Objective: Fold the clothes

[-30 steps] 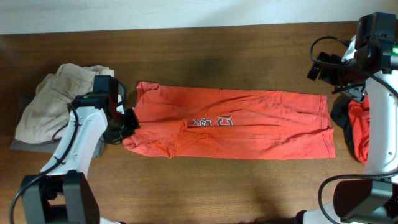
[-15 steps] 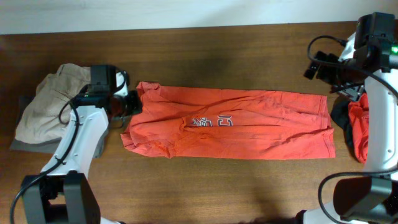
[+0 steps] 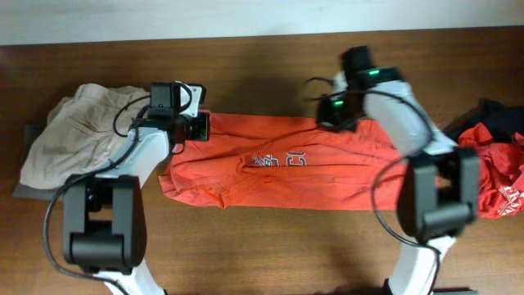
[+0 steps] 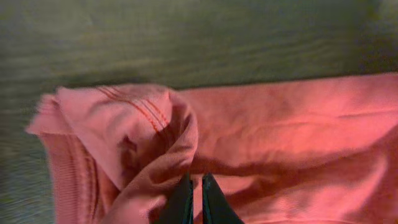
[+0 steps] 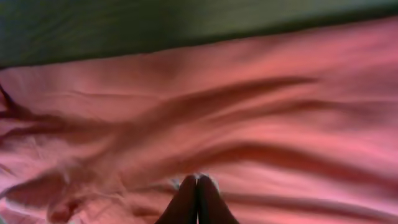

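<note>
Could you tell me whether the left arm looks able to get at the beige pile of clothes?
Probably yes: the beige pile lies just beside the left gripper, with nothing between them. The jaws stand shut over the orange T-shirt, so they would need to open first.

A dark brown wooden desk (image 3: 270, 246) with fine lengthwise grain fills nearly the whole overhead view. Along the top edge of the frame runs a pale, off-white band (image 3: 164, 16). Light is soft and even.
</note>
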{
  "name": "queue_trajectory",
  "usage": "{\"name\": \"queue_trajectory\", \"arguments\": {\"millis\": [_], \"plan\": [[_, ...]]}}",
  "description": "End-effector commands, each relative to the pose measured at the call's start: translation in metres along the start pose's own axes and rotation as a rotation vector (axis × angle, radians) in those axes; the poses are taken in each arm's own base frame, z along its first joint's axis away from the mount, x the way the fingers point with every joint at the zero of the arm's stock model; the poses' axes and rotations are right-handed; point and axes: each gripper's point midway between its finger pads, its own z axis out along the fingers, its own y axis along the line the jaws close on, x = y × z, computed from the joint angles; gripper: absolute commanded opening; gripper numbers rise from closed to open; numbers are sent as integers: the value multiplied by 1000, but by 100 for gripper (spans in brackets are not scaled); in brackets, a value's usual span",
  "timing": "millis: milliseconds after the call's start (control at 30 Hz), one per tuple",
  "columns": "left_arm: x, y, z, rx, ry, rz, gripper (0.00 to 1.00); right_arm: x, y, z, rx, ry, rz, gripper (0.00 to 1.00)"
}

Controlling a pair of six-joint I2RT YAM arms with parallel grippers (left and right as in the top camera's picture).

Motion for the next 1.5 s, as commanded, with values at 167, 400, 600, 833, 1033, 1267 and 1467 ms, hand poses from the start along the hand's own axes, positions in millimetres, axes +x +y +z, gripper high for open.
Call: {"name": "queue_trajectory", "arguments": {"millis": [167,400,600,833,1033,1267,1467], "plan": [[29,9,24,-2,98,-7,3,18,27,68,57,30,-77,4],[33,26,22,-74,113,-19,2,48,-15,95,198,179,-32,4],[33,52,14,-105,102,-85,2,65,-60,65,392,253,-14,4],[21,57,9,-83,75,-101,1,48,-44,20,361,168,-243,6],[-37,40,-28,-38,-8,-88,8,11,-32,-45,294,-44,-214,11],[-46,5,-46,12,54,-45,10,-14,-91,-130,158,-172,32,35],[-12,-36,-10,56,178,246,8,7,-170,-130,92,-49,316,21]]}}
